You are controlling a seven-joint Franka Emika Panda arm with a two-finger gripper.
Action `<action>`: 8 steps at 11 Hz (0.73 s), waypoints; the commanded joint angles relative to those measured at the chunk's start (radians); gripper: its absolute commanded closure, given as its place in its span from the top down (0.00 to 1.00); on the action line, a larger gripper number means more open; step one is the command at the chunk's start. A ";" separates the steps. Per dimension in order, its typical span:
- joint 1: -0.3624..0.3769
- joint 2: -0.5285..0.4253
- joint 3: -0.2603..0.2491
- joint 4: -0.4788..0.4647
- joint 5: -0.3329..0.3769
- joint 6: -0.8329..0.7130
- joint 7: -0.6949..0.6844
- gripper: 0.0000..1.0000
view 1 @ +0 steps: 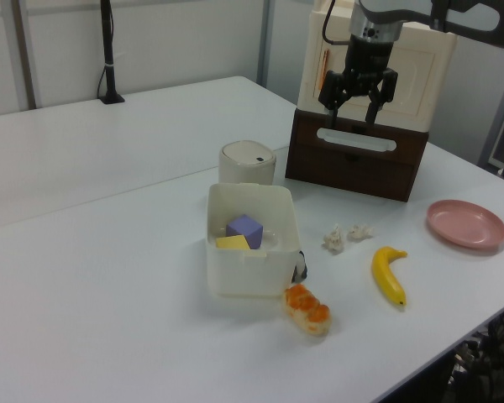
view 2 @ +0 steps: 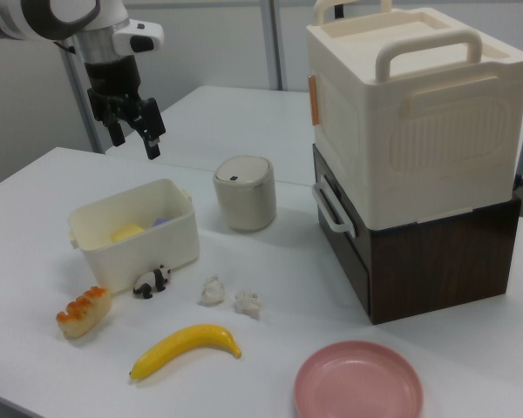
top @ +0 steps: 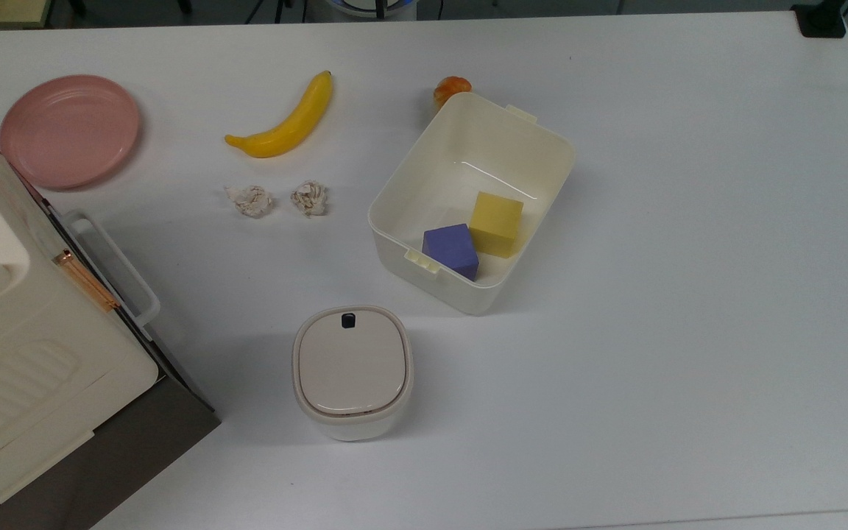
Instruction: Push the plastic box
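On your white counter (top: 689, 294) you have a pink plate (top: 69, 130), a banana (top: 288, 121), two crumpled paper wads (top: 249, 200) side by side, a lidded bin (top: 352, 370) with a black button, and a cream appliance (view 2: 414, 113) stacked on a dark brown base.

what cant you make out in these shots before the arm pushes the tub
- Small black-and-white panda figure: in the left view, the cream-white lidless plastic tub covers most of it.
- Purple cube and yellow block: in the right view, the tub's wall hides them almost wholly.
- Large cream appliance with a copper handle: cut off by the top view's left edge.
- Open black two-finger gripper: how high it hangs above the table.
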 commanded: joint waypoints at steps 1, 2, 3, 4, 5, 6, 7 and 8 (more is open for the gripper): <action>0.005 -0.025 0.004 -0.032 0.011 -0.002 -0.002 1.00; 0.004 -0.027 0.004 -0.032 0.010 -0.003 -0.004 1.00; 0.005 -0.027 0.004 -0.034 0.011 -0.004 -0.004 1.00; 0.005 -0.027 0.004 -0.034 0.010 -0.004 -0.008 1.00; 0.004 -0.027 0.004 -0.034 0.011 -0.004 -0.025 1.00; 0.004 -0.027 0.005 -0.034 0.011 -0.004 -0.030 1.00; 0.004 -0.032 0.005 -0.038 0.011 -0.004 -0.048 1.00; 0.004 -0.036 0.007 -0.051 0.011 -0.004 -0.106 1.00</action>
